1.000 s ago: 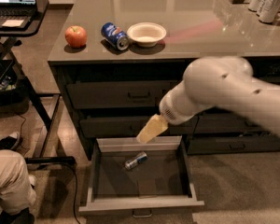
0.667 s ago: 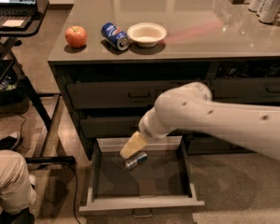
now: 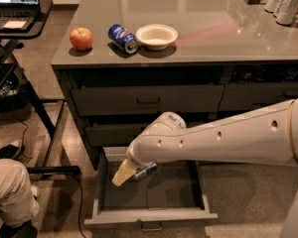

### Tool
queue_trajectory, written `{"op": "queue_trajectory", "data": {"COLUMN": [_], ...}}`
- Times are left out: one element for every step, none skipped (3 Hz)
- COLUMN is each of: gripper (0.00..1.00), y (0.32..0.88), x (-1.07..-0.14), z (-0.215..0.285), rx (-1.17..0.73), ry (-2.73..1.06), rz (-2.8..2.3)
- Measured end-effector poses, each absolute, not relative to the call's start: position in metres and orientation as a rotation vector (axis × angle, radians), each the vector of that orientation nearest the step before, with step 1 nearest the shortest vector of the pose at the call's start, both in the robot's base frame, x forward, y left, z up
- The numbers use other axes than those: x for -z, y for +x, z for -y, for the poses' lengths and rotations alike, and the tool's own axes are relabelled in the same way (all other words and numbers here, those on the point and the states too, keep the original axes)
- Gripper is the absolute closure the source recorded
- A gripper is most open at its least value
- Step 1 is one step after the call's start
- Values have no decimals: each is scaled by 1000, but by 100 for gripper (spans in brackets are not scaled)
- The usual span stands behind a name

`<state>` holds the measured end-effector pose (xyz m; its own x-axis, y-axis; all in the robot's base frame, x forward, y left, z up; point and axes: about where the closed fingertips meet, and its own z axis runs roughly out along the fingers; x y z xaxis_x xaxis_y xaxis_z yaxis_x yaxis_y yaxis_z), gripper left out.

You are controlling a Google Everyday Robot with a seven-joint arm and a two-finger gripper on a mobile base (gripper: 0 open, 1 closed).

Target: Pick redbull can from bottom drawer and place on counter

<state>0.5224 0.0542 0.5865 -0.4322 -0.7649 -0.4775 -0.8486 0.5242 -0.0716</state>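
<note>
Tool: the tool (image 3: 121,175) now hangs inside the open bottom drawer (image 3: 154,215), below the counter's (image 3: 203,43) front edge and toward its front-left corner.
Tool state: you cannot tell whether it is released or clenched; nothing shows in its hold.
What has changed: over the last second the arm (image 3: 213,140) has swung down and leftward, from above the drawer's back rim into the drawer itself.
Redbull can: the redbull can (image 3: 147,170) lies on its side on the drawer floor near the back, where it lay a second ago, partly hidden by the arm, just to the right of the tool.
Meaning for you: this looks like the reach, not the grasp; the pick and the placing are both still to come.
Watch: the tool's tip appears to sit past the can's left end, so a shove is possible.
Landing room: apple (image 3: 81,38), blue soda can (image 3: 122,37) and bowl (image 3: 156,35) sit near the front-left corner.
</note>
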Motion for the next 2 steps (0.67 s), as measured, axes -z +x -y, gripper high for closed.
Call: {"op": "queue_trajectory", "data": {"gripper": [0,0], "y": [527,527], "x": [-568,-568], "z": [-45,-45], "rx": [-284,-284], "ry": [-1280,-1280], "rz": [-2343,-2343]}}
